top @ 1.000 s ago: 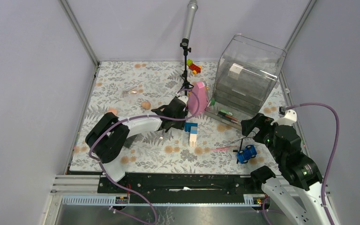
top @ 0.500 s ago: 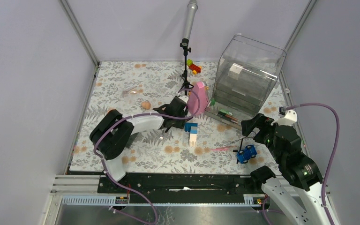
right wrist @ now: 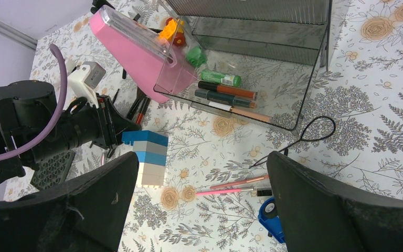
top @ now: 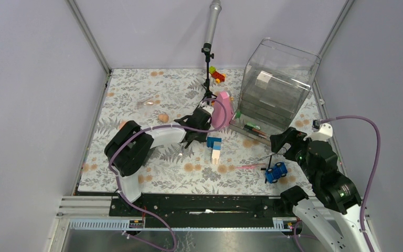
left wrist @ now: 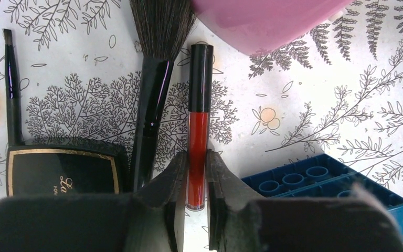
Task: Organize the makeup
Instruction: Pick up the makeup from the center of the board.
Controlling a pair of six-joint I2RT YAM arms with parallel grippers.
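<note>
Logging the left gripper (left wrist: 197,181) first: its fingers (left wrist: 177,173) sit on either side of the lip gloss (left wrist: 198,118) and press against the red barrel near its lower end. I read that as a pinch on the tube (no gap shows on either side in the left wrist view).

Key relation: the tube lies flat on the table (left wrist: 304,89) with its long axis running straight away from the wrist. The black cap is at the far end, close under the edge of the pink object (left wrist: 267,21). The grip is across the barrel, square to that axis.

Neighbours:
- The large brush (left wrist: 155,100) lies just beside the tube on its left, nearly parallel.
- The black compact (left wrist: 65,168) sits left of that.
- A blue block (left wrist: 320,178) sits to the right, apart from the tube.

The right gripper (right wrist: 202,157) is spread wide, holds nothing, and hangs well apart from the tube. It is near the clear tray (right wrist: 294,113) that already holds pencils. The left arm is plainly the nearer one.

Judgement: the lift wants to go straight up, since the brush handle next to the left finger could get dragged sideways.
</note>
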